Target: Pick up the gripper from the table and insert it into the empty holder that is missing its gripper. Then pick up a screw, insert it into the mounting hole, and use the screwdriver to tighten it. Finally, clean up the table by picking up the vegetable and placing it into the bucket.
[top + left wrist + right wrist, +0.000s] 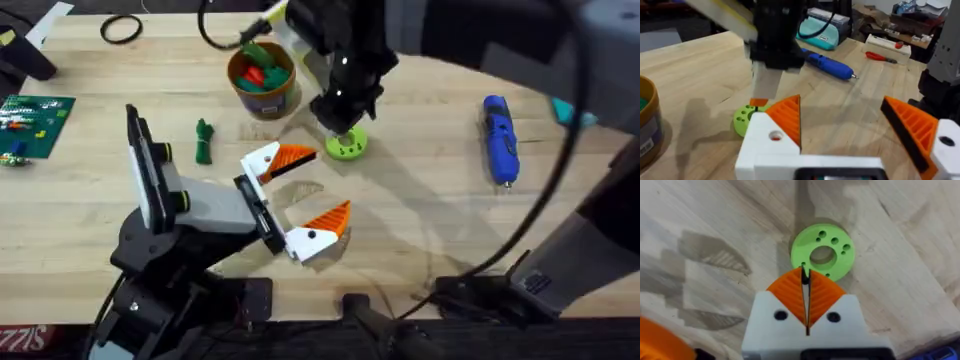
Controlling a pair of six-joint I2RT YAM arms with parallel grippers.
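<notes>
My left hand is the holder (215,207), a white body with a black rail plate. Two white gripper blocks with orange wedge tips (278,159) (320,232) sit on its rail, spread wide, so the left gripper (330,180) (840,102) is open and holds nothing. My right gripper (345,130) (804,276) points down at the rim of a lime green holed disc (832,242) (350,148). It is shut, with a small dark screw (804,275) pinched at its tips. The blue screwdriver (500,138) (827,64) lies at the right. The dark green vegetable (204,140) lies left of the bucket (268,100).
Red and green toys fill the bucket. A green circuit board (35,118) lies at the left edge and a black cable ring (120,30) at the back left. A teal case (820,32) and a red tool (880,56) lie beyond the screwdriver.
</notes>
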